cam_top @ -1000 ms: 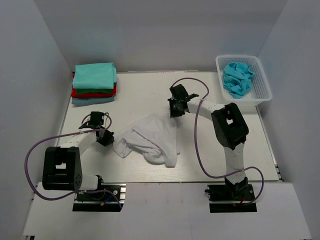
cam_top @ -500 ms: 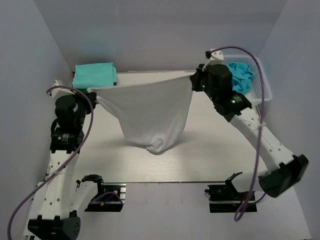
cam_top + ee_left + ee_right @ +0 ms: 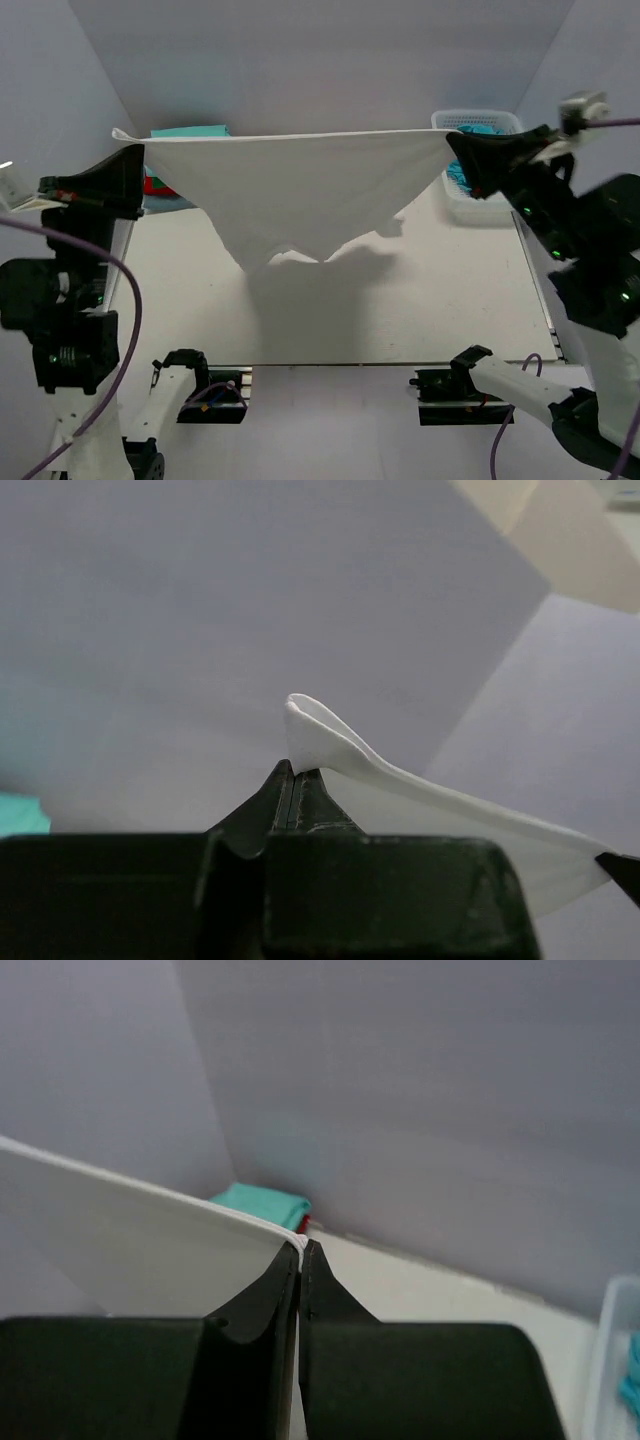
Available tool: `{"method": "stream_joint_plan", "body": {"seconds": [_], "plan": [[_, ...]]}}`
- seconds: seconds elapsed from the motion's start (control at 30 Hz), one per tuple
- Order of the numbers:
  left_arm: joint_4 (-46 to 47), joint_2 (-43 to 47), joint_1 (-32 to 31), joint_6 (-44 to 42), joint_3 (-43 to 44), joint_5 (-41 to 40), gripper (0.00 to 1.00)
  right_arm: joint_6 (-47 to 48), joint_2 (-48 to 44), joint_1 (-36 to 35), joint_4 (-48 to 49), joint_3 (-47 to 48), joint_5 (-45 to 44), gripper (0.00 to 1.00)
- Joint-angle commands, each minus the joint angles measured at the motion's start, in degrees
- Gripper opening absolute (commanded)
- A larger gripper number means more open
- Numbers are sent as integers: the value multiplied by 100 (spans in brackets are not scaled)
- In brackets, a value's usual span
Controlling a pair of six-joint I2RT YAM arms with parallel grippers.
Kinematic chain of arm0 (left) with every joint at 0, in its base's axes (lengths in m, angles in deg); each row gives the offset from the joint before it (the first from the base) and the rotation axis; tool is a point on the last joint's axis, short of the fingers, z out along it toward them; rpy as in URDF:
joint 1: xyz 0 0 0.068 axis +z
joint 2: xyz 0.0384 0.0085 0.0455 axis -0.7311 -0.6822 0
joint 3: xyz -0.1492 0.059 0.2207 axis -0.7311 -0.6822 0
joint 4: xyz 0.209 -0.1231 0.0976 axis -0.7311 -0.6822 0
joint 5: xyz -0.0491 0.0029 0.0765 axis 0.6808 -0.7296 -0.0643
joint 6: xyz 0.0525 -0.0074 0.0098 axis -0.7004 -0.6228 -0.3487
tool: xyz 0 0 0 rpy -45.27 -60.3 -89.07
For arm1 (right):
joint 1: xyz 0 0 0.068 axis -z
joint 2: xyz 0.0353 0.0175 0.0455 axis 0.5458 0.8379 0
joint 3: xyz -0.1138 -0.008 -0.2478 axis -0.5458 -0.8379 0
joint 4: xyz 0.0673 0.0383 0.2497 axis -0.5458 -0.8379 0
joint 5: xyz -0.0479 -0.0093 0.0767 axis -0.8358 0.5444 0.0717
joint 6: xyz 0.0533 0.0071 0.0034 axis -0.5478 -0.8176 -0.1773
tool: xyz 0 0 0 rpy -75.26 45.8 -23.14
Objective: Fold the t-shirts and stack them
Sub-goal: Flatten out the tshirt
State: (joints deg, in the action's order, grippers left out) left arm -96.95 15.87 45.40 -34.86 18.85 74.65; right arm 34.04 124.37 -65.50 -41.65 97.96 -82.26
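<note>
Top external: white t-shirt [image 3: 300, 185] stretched above pale table [image 3: 470, 300], grey walls [image 3: 300, 70] around.

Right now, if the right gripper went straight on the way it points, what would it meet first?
The right gripper pinches the white t-shirt; beyond that, probably the teal t-shirt, or the wall behind it. Depth is unclear.

T-shirt [image 3: 300, 185] spans above table [image 3: 440, 300]; stack [image 3: 190, 131] back-left, basket [image 3: 470, 205] back-right
</note>
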Motion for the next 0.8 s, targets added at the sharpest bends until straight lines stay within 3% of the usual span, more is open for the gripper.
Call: {"method": "stream_joint_plan", "body": {"seconds": [0.0, 0.17, 0.37, 0.63, 0.77], "plan": [[206, 146, 44, -282, 605, 394, 0, 265, -242, 34, 107, 504, 935, 0], [206, 33, 44, -283, 1300, 317, 0, 256, -330, 26, 273, 961, 1112, 0], [-93, -898, 44, -283, 1714, 456, 0, 379, -182, 17, 494, 682, -108, 0], [627, -2462, -8, -212, 221, 413, 0, 634, 749, 52, 1161, -909, -3236, 0], [1338, -3805, -79, -501, -360, 517, 0, 494, 1918, 419, 1582, -1542, -3213, 0]]}}
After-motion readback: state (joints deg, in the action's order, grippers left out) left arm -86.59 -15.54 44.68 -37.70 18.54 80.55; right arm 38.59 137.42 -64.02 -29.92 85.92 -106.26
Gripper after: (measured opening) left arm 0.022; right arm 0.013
